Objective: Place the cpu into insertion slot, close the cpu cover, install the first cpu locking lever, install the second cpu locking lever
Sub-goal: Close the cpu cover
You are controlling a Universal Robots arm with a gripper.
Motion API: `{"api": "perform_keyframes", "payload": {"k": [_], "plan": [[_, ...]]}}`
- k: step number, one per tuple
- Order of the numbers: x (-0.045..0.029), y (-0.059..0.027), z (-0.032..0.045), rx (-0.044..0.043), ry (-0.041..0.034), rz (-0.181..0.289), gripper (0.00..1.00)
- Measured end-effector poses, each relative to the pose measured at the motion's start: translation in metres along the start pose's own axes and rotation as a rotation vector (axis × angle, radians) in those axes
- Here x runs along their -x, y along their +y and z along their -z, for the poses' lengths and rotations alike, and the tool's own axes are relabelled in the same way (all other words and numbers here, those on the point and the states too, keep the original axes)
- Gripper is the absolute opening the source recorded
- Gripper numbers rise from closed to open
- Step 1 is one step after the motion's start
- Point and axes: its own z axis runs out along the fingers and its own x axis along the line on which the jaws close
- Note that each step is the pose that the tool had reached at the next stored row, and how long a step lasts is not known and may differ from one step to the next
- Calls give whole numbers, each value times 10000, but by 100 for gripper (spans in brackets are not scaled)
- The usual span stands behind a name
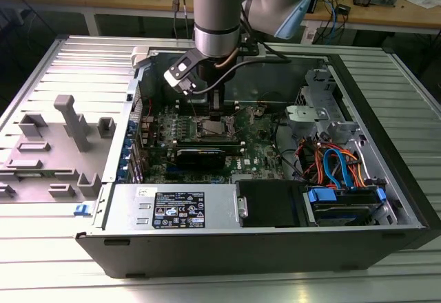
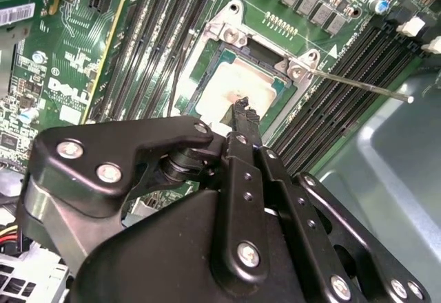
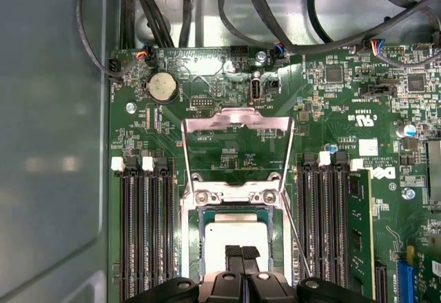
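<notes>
Fingers tight together, empty, over the cpu flat in the insertion slot; cpu cover upright.

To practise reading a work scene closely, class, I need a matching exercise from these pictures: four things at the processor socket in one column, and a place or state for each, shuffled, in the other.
Things:
1. cpu
2. cpu cover
3. locking lever
4. gripper

Places or states:
A. swung up, open
B. lying in the insertion slot
C. fingertips together, just over the chip
D. thin rod, unlatched, sticking out beside the socket

Pairs: 1-B, 2-A, 3-D, 4-C
</notes>
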Motion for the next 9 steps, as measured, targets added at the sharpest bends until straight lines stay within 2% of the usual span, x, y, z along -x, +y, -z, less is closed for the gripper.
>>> {"api": "perform_keyframes", "payload": {"k": [4,9], "plan": [[-1,35,3,1,-4,-1,11],[-1,37,70,2,-7,-1,11]]}}
